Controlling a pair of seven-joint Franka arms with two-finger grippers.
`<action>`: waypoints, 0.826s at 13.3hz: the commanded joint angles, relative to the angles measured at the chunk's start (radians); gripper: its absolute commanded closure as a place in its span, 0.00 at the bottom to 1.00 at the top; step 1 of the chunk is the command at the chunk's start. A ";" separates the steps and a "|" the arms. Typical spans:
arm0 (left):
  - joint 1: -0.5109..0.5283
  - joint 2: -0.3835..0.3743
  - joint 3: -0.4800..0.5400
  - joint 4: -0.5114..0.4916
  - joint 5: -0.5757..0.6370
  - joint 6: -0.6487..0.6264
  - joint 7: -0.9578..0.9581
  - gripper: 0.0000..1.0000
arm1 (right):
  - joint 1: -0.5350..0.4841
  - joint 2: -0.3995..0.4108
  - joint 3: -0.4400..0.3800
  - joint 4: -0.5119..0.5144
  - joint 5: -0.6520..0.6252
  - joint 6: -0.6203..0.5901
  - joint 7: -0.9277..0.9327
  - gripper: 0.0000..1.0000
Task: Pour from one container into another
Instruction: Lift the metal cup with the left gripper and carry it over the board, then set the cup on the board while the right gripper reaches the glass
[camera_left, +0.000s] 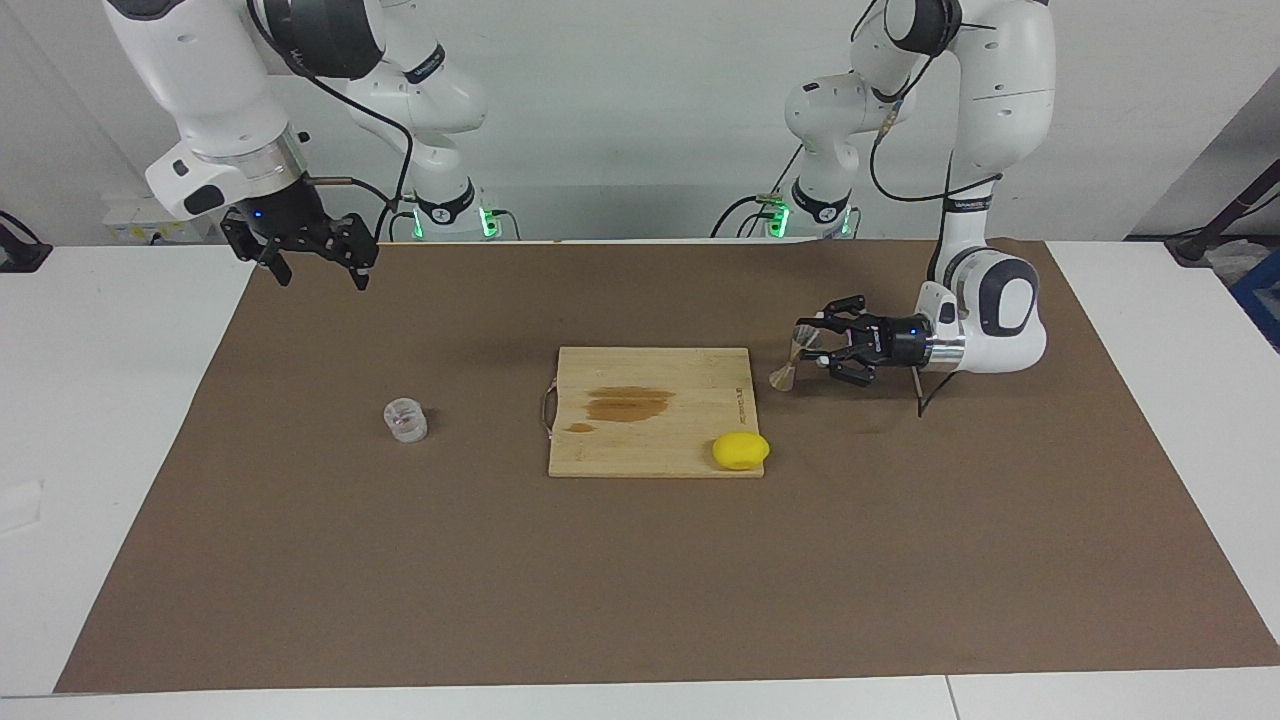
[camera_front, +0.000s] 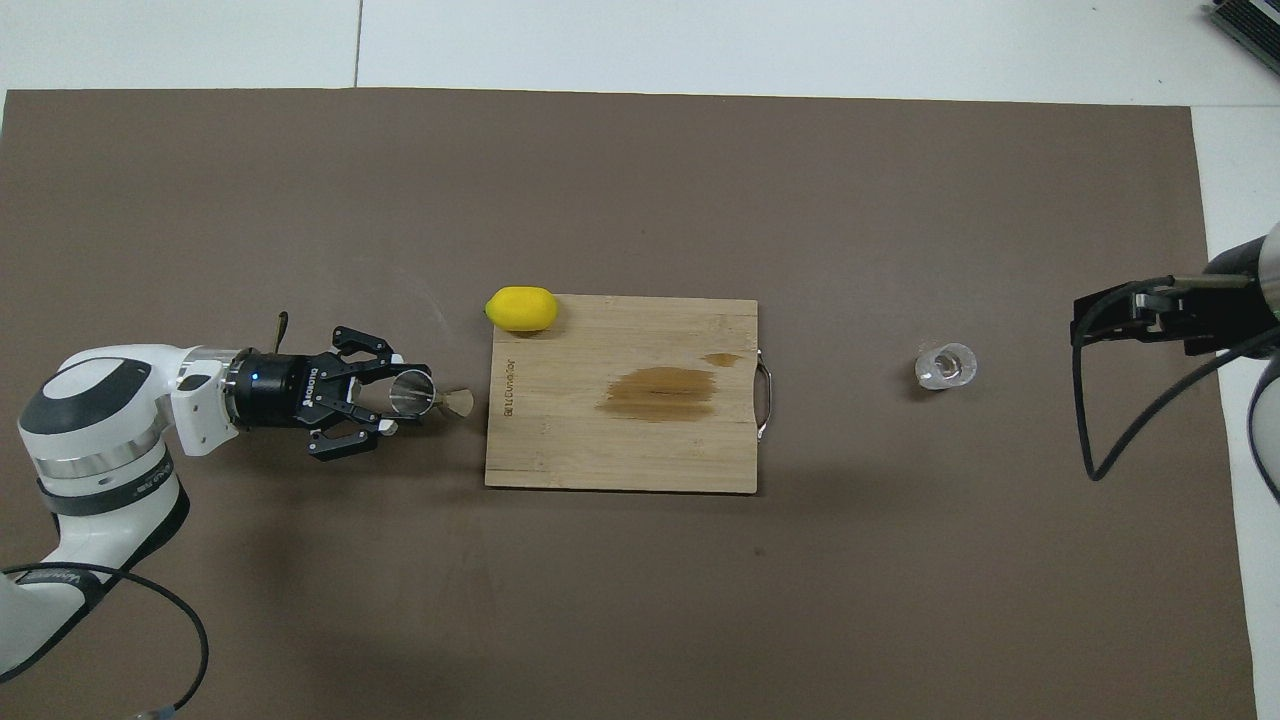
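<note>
Item: small clear glass cup (camera_left: 406, 420), short and cylindrical with a thick base. It stands upright on the brown table mat (camera_left: 640, 600), toward the right arm's end of the table, well apart from the board. Nothing touches it. The overhead view shows it (camera_front: 945, 365) in the same place.

Item: small grey metal jigger (camera_left: 793, 364), hourglass-shaped, two cones joined at a narrow waist. It is held off the mat, tilted, its lower cone pointing down and toward the board. It hangs over the mat just beside the board's edge at the left arm's end. From above, one open cone mouth (camera_front: 412, 392) faces the camera.

Item: left gripper (camera_left: 815, 350). It lies roughly level and is clamped on the jigger's upper cone, with its outer links splayed to the sides.

Item: right gripper (camera_left: 318, 262). It is raised over the mat near its side edge, at the right arm's end, its fingers spread wide and holding nothing. This arm has begun to move.

Item: rectangular pale wooden cutting board (camera_left: 690, 460) with a metal handle. It lies flat at the middle of the mat and bears a brown stain (camera_left: 628, 403).

Item: yellow lemon (camera_left: 741, 450). It rests at the board's corner farther from the robots, toward the left arm's end.
</note>
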 joint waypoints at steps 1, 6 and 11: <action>-0.066 -0.055 0.012 -0.066 -0.083 0.056 -0.018 0.66 | -0.028 -0.018 0.004 -0.061 0.039 0.039 0.136 0.00; -0.254 -0.066 0.012 -0.080 -0.290 0.192 -0.023 0.66 | -0.067 0.006 0.004 -0.092 0.143 0.080 0.547 0.00; -0.435 -0.061 0.012 -0.080 -0.515 0.344 -0.017 0.66 | -0.127 0.075 0.004 -0.146 0.313 0.189 0.879 0.00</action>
